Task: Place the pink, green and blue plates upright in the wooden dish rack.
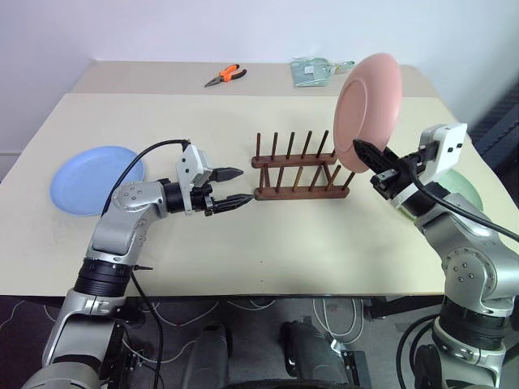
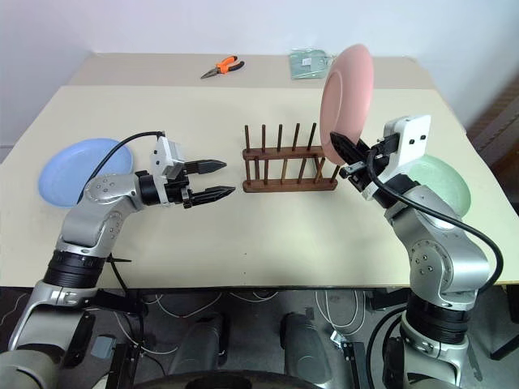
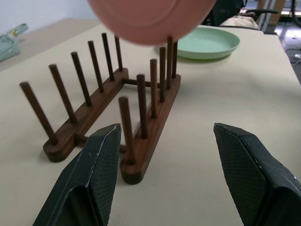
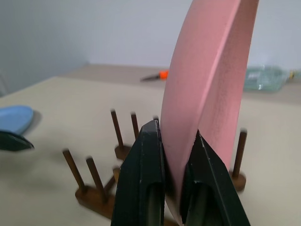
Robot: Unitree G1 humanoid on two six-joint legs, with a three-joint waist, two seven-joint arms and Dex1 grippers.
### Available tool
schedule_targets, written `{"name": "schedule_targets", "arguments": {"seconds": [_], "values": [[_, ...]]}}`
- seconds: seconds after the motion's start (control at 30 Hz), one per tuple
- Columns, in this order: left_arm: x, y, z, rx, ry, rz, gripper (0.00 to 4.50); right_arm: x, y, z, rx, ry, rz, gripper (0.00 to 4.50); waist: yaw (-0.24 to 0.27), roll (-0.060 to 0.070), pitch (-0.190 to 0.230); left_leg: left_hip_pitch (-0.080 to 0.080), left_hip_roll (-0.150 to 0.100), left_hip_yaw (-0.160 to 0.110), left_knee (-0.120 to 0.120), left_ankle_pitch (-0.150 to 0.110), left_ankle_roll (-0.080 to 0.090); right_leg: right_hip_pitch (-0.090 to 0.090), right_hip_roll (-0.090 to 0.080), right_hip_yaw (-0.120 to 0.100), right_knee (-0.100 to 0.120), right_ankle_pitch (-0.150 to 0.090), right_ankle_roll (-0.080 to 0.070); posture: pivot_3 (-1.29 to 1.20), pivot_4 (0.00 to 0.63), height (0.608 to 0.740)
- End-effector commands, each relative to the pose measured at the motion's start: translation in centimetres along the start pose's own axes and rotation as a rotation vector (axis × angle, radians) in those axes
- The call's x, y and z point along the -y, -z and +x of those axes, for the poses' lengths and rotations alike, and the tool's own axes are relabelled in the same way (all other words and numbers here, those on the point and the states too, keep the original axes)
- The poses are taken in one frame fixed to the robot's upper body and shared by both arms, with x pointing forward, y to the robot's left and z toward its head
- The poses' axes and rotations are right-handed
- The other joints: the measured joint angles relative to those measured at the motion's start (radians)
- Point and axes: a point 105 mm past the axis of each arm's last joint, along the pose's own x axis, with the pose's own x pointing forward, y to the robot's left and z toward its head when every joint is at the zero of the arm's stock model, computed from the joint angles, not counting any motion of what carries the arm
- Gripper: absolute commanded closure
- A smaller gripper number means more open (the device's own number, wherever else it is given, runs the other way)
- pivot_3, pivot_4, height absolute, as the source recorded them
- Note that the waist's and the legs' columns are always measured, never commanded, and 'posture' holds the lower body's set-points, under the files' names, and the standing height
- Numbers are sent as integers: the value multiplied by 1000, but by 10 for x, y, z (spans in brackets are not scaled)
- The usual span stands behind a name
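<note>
The wooden dish rack (image 1: 300,168) stands near the middle of the beige tabletop (image 1: 243,235), every slot between its two rows of pegs free. The right end effector (image 1: 366,156) is pinching the lower rim of the pink plate (image 1: 369,109), its fingers (image 4: 141,179) pressed against both faces, and holds the plate upright on edge above the rack's right end. From the left wrist view the plate's bottom edge seems to hang just over the tops of the last pegs, though whether it touches them is hard to tell.

The left end effector (image 1: 230,188) sits level just off the rack's left end, its two black fingers spread apart with nothing between them, pointing along the rack. It stands clear of the pegs.

The green plate (image 2: 442,180) lies flat on the tabletop to the right of the rack, partly hidden behind the right arm. The blue plate (image 1: 96,178) lies flat well to the left of the rack, beyond the left arm.

Behind the rack, at the far side of the tabletop, lie orange-handled pliers (image 1: 225,76) and, further right, a clear plastic bag (image 1: 315,70), both well away from the rack.
</note>
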Motion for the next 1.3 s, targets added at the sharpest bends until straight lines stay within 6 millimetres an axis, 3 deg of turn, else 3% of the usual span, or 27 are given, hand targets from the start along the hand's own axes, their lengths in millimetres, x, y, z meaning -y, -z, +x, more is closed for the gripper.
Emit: {"name": "schedule_targets", "arguments": {"seconds": [0.03, 0.2, 0.3, 0.4, 0.57, 0.7, 0.93, 1.03, 1.2, 1.3], "values": [[4, -8, 2, 14, 12, 36, 1315, -1, -6, -2, 23, -24, -2, 4500, 0, 0, 0, 0, 0, 0, 0, 0, 0, 0, 0, 0, 0, 0, 0, 0, 150, 732], [9, -3, 6, 3, 24, 33, 1274, 6, -1, -1, 9, -6, 17, 2358, -1, 0, 0, 0, 0, 0, 0, 0, 0, 0, 0, 0, 0, 0, 0, 0, 150, 732], [18, 0, 16, 6, 57, 24, 1274, 9, -9, -3, -13, 14, -198, 926, 0, 1, 1, 0, 0, 0, 0, 0, 0, 0, 0, 0, 0, 0, 0, 0, 150, 732], [21, -1, 26, 30, 51, 29, 1274, 10, -7, -17, -79, -6, -348, 926, 10, 1, 1, -1, 0, 0, 0, 0, 0, 0, 0, 0, -1, 0, 0, 0, 150, 732], [28, -1, 41, 60, 57, 51, 1274, 22, 8, -64, -252, -4, -452, 926, 7, 1, 0, -1, -1, 0, 1, -1, 1, 0, 0, 0, -1, -1, 1, 0, 150, 732], [36, 0, 47, 71, 95, 41, 1274, 55, 43, -96, -495, 106, -609, 926, -1, 1, 0, 1, 0, 0, 1, -1, 1, 1, 1, 1, 0, -1, 1, 0, 150, 732], [41, 3, 54, 64, 148, 46, 1274, 123, 85, -117, -758, 301, -902, 926, -1, 2, -1, 1, 0, 2, 2, -1, 1, 1, 1, 3, 0, 0, -1, 0, 150, 732], [44, 3, 54, 65, 167, 47, 1274, 142, 90, -116, -775, 347, -991, 1747, 0, 2, -1, 1, 0, 2, 3, -1, 1, 1, 1, 3, 0, 0, -1, 0, 150, 732], [43, 5, 49, 60, 140, 29, 1274, 147, 90, -111, -745, 357, -996, 4330, 4, 3, -1, 1, -1, 2, 2, -1, 1, 1, 1, 3, 0, 0, 0, 0, 150, 732], [39, 8, 45, 51, 112, 30, 1274, 145, 79, -105, -696, 361, -1055, 4428, 3, 3, -1, 1, 0, 2, 2, -1, 1, 1, 1, 4, 0, 0, 0, 0, 150, 732]]}}
